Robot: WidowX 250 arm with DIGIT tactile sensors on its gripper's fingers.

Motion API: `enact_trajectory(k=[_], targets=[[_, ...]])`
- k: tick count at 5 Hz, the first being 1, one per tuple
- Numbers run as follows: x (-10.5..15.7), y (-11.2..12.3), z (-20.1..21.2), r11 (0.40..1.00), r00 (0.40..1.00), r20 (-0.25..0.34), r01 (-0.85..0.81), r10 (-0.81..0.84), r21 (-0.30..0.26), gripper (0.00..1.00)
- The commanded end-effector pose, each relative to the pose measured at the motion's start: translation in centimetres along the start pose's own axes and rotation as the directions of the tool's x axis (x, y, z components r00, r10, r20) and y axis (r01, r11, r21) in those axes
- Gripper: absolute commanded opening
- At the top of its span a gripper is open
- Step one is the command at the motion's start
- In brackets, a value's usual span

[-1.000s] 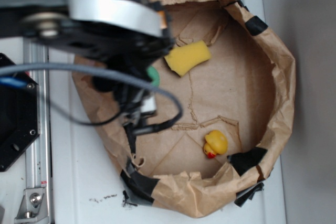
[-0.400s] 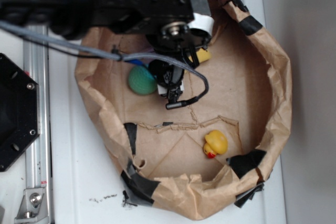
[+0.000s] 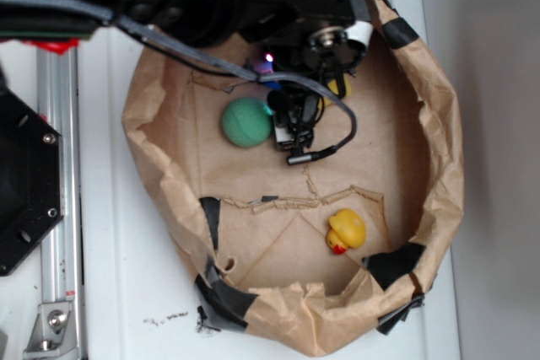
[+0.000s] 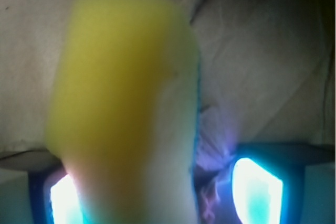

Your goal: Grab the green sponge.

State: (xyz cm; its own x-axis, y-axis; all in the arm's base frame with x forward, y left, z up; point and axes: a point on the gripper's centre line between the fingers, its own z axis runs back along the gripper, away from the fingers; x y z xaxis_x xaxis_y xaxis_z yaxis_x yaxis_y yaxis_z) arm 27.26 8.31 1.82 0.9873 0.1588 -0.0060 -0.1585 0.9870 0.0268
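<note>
The sponge is yellow foam with a thin green layer along its right edge. It fills the wrist view, blurred and very close. It stands between my gripper's two lit fingertips. A gap shows between the sponge and the right finger, while the left finger sits close against the sponge. The gripper is open around the sponge. In the exterior view only a yellow sliver of the sponge shows beneath the black arm, and the gripper is mostly hidden there.
Everything lies inside a shallow brown paper bag with rolled, taped walls. A green textured ball rests just left of the arm's cable. A yellow rubber duck sits lower right. A black plate and a metal rail stand at the left.
The arm has swung from the bag's left rim rightward and up over the sponge. That uncovered the green ball and hid most of the sponge.
</note>
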Motion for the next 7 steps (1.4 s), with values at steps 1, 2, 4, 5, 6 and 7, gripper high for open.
enact_trajectory(k=[1,2,4,5,6,7], targets=[[2.2,-1.3,0.4,0.997,0.999,0.031,-0.019,0.021,-0.075,1.0],[1.8,-1.9,-0.3,0.997,1.0,-0.003,-0.025,0.025,-0.067,1.0],[1.5,-1.8,-0.2,0.995,0.995,-0.059,-0.08,0.077,-0.051,0.0],[1.0,-2.3,1.7,0.996,0.989,-0.126,-0.066,0.073,0.054,0.0],[0.3,-2.7,5.7,0.984,0.986,-0.151,-0.039,0.065,0.174,0.0],[-1.8,-4.9,10.7,0.982,0.984,-0.166,-0.033,0.065,0.187,0.0]])
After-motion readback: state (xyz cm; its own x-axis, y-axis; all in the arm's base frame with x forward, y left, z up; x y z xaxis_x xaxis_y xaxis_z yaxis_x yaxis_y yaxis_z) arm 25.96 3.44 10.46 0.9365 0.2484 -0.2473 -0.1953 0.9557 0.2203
